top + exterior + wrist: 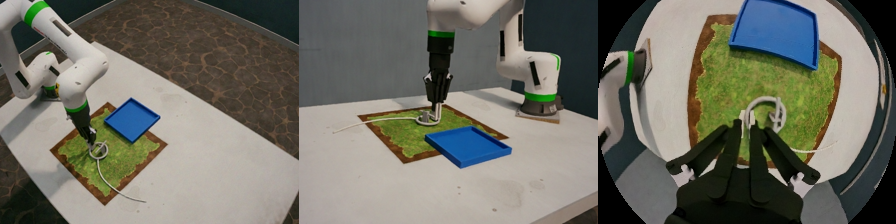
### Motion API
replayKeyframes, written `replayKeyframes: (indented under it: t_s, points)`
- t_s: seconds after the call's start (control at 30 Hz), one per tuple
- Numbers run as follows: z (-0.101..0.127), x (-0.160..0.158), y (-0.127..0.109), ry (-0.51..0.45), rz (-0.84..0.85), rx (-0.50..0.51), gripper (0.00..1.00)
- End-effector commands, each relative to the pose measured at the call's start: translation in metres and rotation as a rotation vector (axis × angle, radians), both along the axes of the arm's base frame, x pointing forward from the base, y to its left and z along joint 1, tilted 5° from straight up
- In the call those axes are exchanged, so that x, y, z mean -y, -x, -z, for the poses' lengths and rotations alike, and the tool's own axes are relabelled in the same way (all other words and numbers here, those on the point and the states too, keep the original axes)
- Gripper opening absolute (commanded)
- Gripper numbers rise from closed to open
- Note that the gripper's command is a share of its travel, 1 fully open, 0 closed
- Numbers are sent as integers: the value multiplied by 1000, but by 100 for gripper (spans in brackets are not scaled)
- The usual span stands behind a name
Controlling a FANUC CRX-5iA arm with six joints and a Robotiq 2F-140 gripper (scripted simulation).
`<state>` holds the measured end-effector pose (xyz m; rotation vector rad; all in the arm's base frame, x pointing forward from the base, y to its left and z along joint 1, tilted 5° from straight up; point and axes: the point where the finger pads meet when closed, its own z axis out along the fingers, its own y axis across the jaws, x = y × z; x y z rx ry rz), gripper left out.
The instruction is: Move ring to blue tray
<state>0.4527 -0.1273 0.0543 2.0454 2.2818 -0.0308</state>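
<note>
Top view: we see the white arm (74,62) reaching down over a grass-patterned mat (117,159) on the white bench (212,162). The gripper (91,147) points straight down at the near-left edge of the ring (105,152). The ring is pale grey and lies low around the short stake (100,149), close to the mat. A white rope (109,185) trails from the ring across the mat and onto the bench. The blue tray (109,119) sits just beyond, half on the mat, half on the bench, apart from the ring.

Exterior view: the fingers (438,110) are nearly closed and pinch the ring's (428,123) rim on the side nearest the arm's base (553,117). The stake (425,116) stands upright inside the ring. The ring looks about level, low on the stake; we cannot tell if it touches the mat (403,134). The rope (373,121) runs off to the left. The tray (483,159) lies in front of the ring, near but not touching.

Wrist view: we see the dark fingers drawn together, tips on the ring's (780,111) left rim. The stake (775,120) shows inside the loop. The tray (747,36) is ahead, past the grass.
</note>
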Motion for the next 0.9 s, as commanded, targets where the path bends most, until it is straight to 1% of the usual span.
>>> replayKeyframes:
  t_s: [0.0, 0.4, 0.73, 0.87]
  points:
    - [-1, 0, -1, 0, 0, 2, 10]
    - [-12, -1, -1, 1, 0, 2, 10]
    - [-16, -1, 0, 1, 0, 2, 10]
    - [-17, -2, 0, 30, 1, 4, 10]
